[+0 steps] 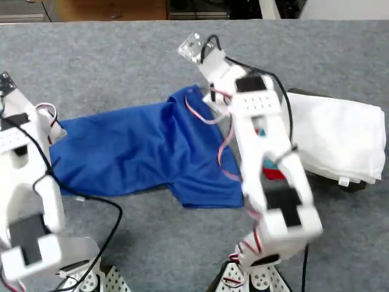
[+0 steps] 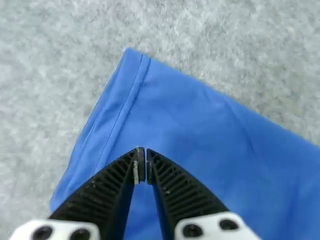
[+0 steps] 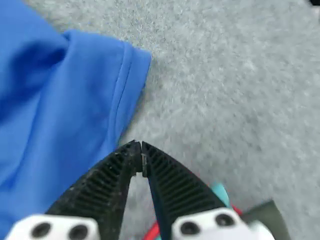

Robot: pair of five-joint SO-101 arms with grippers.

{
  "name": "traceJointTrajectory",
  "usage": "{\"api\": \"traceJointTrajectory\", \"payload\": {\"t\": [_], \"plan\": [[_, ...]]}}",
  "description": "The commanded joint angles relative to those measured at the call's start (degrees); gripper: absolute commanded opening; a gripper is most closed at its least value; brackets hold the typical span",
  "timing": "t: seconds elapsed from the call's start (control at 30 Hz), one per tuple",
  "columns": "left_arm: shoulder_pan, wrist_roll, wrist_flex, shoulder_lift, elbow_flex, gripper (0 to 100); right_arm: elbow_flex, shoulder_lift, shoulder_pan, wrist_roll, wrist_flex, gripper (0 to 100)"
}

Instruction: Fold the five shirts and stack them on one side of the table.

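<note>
Left pincer [image 2: 140, 161] has its two black fingers pressed together, tip to tip. It hangs right over the blue shirt [image 2: 200, 130], near one corner where the hem shows. No cloth is caught between the tips. Right pincer [image 3: 139, 152] is squeezed together too, with nothing in it. It hangs over the grey table [image 3: 225, 75], just beside the edge of the blue shirt's sleeve. From high up, the blue shirt lies spread out on the table between the two arms. It is not folded, and its cloth is a bit rumpled at the end by the right arm. A white pile [image 1: 340, 140] of folded cloth sits on the far side of the right arm from the blue shirt, not touching it. A small red thing [image 1: 273, 173] peeks out between the blue shirt and the white pile, partly hidden by the right arm.
</note>
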Motion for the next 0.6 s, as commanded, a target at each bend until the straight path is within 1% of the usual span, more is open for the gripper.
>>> {"api": "traceJointTrajectory", "payload": {"t": [0.0,0.13,0.33,0.47,0.57], "plan": [[0.5,0.7,-1.1,5.1,-7.9,2,-17.4,11.1,-0.9,-1.0,4.0,0.5],[0.6,0.7,-1.0,12.2,-14.1,2,-35.3,21.8,-2.1,-2.2,10.9,0.5],[0.6,0.5,-0.4,23.2,-21.2,2,-60.1,37.1,-6.4,-2.6,19.7,0.5],[0.5,0.4,3.6,28.6,-25.4,2,-71.2,48.0,-7.1,-2.6,21.7,0.5],[0.4,0.4,5.5,32.1,-28.4,2,-76.2,55.1,-6.6,-2.6,21.7,0.5]]}}
